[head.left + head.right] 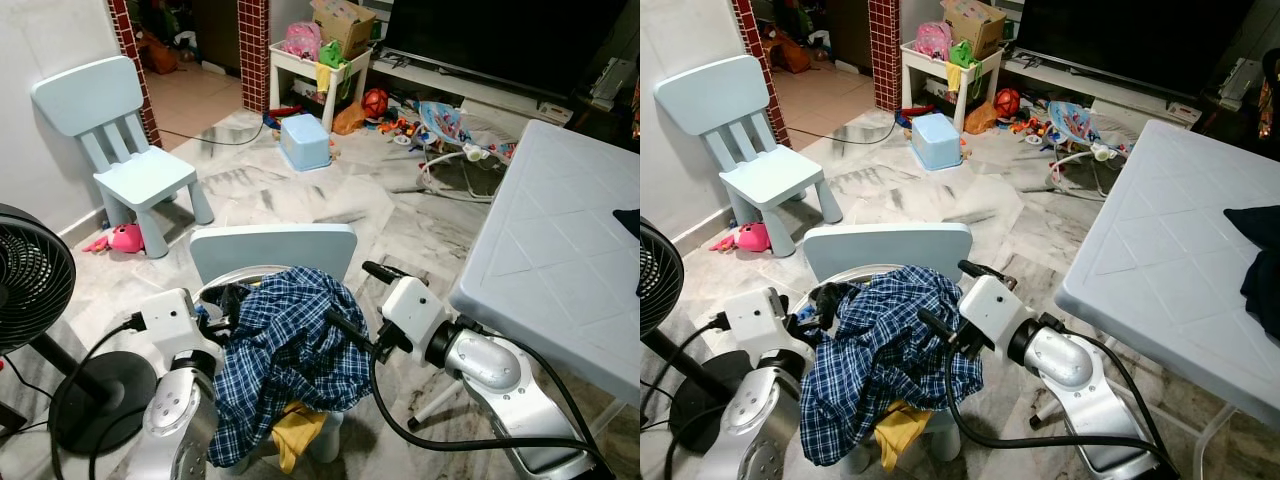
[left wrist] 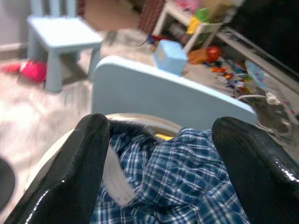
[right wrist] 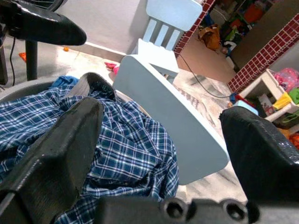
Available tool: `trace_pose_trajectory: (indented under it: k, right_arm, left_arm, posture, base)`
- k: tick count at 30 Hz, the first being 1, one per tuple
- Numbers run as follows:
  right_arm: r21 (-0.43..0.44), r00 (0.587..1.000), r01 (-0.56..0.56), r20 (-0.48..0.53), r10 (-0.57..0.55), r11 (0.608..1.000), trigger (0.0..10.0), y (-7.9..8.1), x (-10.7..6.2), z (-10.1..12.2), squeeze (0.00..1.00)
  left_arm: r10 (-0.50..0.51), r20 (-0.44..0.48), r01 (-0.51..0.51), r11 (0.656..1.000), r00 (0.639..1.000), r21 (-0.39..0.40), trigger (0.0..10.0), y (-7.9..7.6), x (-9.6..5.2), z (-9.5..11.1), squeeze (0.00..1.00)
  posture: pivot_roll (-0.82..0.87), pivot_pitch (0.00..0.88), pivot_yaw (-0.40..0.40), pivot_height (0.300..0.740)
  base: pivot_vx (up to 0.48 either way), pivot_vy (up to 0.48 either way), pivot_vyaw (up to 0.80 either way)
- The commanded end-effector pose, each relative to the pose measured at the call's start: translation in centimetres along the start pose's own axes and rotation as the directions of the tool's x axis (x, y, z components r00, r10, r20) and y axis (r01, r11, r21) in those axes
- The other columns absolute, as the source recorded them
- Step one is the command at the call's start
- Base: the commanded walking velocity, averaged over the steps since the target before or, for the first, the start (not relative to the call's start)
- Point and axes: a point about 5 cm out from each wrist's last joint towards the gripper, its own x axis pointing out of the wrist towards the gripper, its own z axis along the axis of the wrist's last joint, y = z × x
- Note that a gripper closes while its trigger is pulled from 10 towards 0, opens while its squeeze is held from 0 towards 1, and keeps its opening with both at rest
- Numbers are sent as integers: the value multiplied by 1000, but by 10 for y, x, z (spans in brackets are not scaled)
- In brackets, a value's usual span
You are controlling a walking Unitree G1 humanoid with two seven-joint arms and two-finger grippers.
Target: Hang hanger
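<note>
A blue plaid shirt (image 1: 290,345) lies heaped in a round grey basin (image 1: 236,276) on a small pale-blue chair (image 1: 275,250). A yellow cloth (image 1: 295,425) hangs out under it. My left gripper (image 1: 218,308) is at the shirt's left edge; in the left wrist view the left gripper (image 2: 159,154) is open, its fingers spread over the plaid and a grey collar-like band (image 2: 114,179). My right gripper (image 1: 365,300) is open at the shirt's right side, one finger against the cloth. In the right wrist view the right gripper (image 3: 159,149) has the shirt (image 3: 121,144) between its spread fingers.
A white table (image 1: 550,250) stands close on the right, with a dark cloth (image 1: 1260,260) on it. A black fan (image 1: 30,280) stands at the left. A second blue chair (image 1: 130,160), a blue box (image 1: 305,140) and toys lie further back on the marble floor.
</note>
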Motion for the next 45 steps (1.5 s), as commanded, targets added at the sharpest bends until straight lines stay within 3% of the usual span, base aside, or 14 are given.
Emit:
trace_pose_trajectory:
  k: [1, 2, 5, 8, 18, 29, 33, 34, 36, 40, 41, 43, 44, 45]
  right_arm:
    - [-23, 1000, -8, -6, 8, 1000, 10000, -2, -3, -1, 0]
    - [-26, 1000, -11, -6, 10, 1000, 10000, -2, -3, -1, 0]
    - [-36, 1000, -25, 1, 25, 999, 10000, -3, -3, 2, 0]
    - [-54, 999, -51, 2, 51, 997, 10000, -2, -2, 4, 0]
    - [-69, 999, -47, 0, 47, 997, 10000, 0, -5, 6, 0]
    - [-64, 998, -54, -16, 53, 996, 10000, 6, -13, 5, 0]
    - [-64, 998, -58, -22, 57, 996, 10000, 6, -13, 4, 0]
    - [-63, 998, -60, -24, 59, 996, 10000, 6, -13, 3, 0]
    - [-61, 998, -61, -25, 60, 996, 10000, 7, -13, 3, 0]
    - [-4, 1000, -21, -10, 21, 1000, 10000, 5, -11, 2, 0]
    - [-4, 1000, -21, -10, 21, 1000, 10000, 5, -11, 2, 0]
    - [142, 997, 71, -8, -70, 987, 10000, -3, -8, -2, 0]
    - [142, 997, 71, -8, -70, 987, 10000, -3, -8, -2, 0]
    - [204, 993, 115, -7, -116, 972, 10000, -8, -5, -4, 0]
  left_arm:
    - [45, -48, -50, 994, 998, -102, 10000, -11, 2, -9, 0]
    - [58, -56, -64, 991, 997, -118, 10000, -12, 3, -11, 0]
    - [108, -165, -153, 942, 980, -297, 10000, -17, 8, -29, 0]
    - [106, -227, -187, 909, 968, -372, 10000, -20, 11, -41, 0]
    - [-17, -335, -147, 876, 942, -459, 10000, -42, 26, -59, 0]
    - [-79, -356, -138, 828, 931, -543, 10000, -64, 43, -60, 0]
    - [-69, -346, -122, 858, 936, -499, 10000, -68, 38, -61, 0]
    - [-61, -315, -90, 893, 947, -442, 10000, -66, 36, -59, 0]
    - [-54, -308, -80, 910, 950, -407, 10000, -63, 34, -58, 0]
    - [-1, -282, -68, 970, 960, -235, 10000, -41, 25, -47, 0]
    - [-1, -282, -68, 970, 960, -235, 10000, -41, 25, -47, 0]
    - [26, -256, -48, 996, 966, -78, 10000, -20, 15, -33, 0]
    - [26, -256, -48, 996, 966, -78, 10000, -20, 15, -33, 0]
    - [23, -224, -34, 998, 974, -44, 10000, -8, 7, -23, 0]
  posture:
    - [-107, 0, -108, 740]
    - [-112, 0, -114, 740]
    - [-120, 0, -131, 740]
    - [-130, 0, -145, 740]
    - [-169, 23, -117, 740]
    - [-196, 33, -100, 740]
    - [-187, 35, -104, 740]
    - [-182, 35, -104, 740]
    - [-181, 35, -104, 740]
    - [-155, 38, -104, 740]
    - [-155, 38, -104, 740]
    - [-116, 36, -98, 740]
    - [-116, 36, -98, 740]
    - [-96, 33, -95, 740]
  base:
    - [0, 0, 0]
    - [0, 0, 0]
    - [0, 0, 0]
    - [0, 0, 0]
    - [0, 0, 0]
    - [0, 0, 0]
    - [0, 0, 0]
    - [0, 0, 0]
    - [0, 0, 0]
    - [0, 0, 0]
    - [0, 0, 0]
    - [0, 0, 0]
    - [0, 0, 0]
    - [0, 0, 0]
